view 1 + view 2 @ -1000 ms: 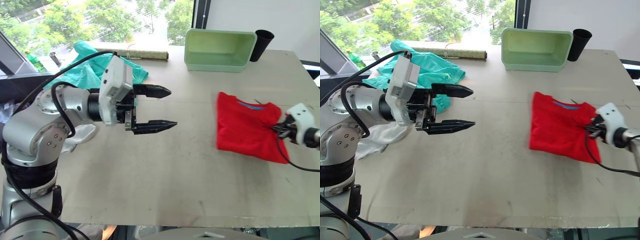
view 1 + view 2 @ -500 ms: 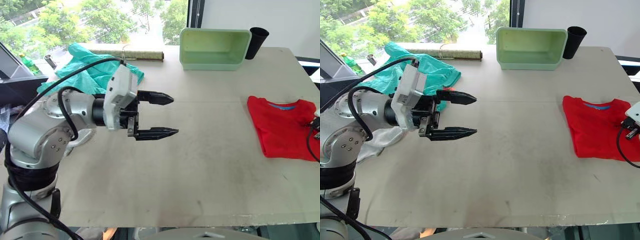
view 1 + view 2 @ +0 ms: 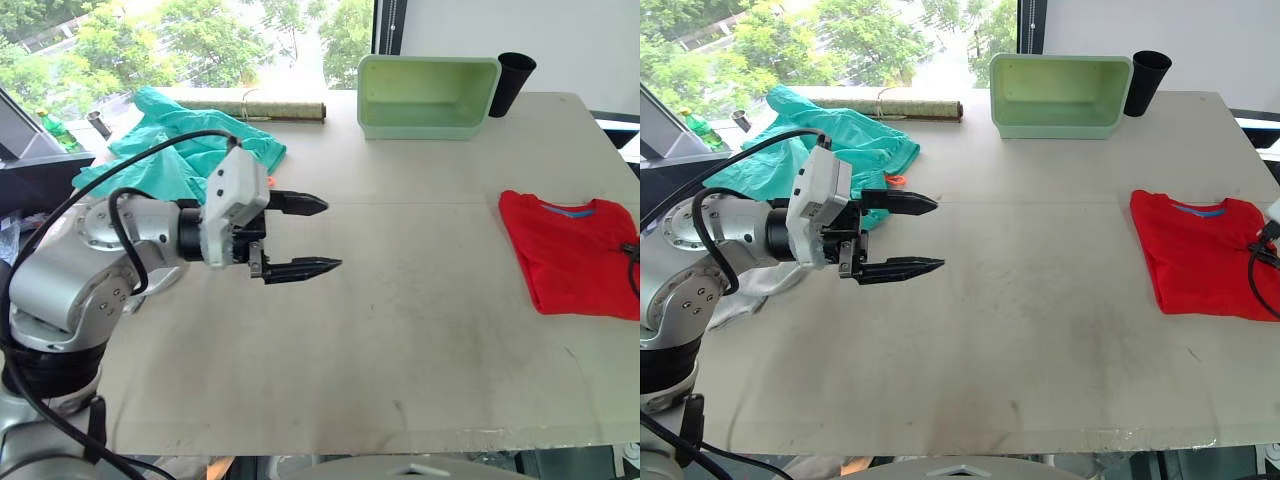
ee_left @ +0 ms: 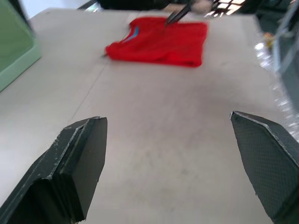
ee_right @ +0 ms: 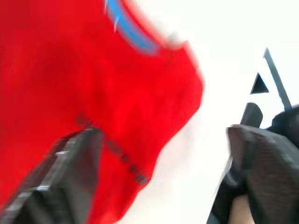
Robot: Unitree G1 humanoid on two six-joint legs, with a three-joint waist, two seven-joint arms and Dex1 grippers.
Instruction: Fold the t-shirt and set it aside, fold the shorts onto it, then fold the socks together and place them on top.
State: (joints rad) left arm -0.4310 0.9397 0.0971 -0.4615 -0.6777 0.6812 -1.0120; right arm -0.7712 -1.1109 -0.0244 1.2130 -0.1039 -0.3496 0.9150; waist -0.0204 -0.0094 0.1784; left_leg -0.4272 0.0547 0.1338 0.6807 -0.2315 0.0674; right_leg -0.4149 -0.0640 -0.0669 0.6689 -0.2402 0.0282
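Your left gripper (image 3: 307, 236) hung wide, empty, centre-left; folded bright red thin t-shirt (image 3: 572, 252) lay far right.

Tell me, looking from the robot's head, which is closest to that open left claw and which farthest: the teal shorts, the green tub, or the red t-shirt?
From the left gripper, in the right eye view:
1. The shorts, just behind it toward the window, on its left.
2. The green tub, at the table's far edge.
3. The t-shirt, folded at the table's right edge.
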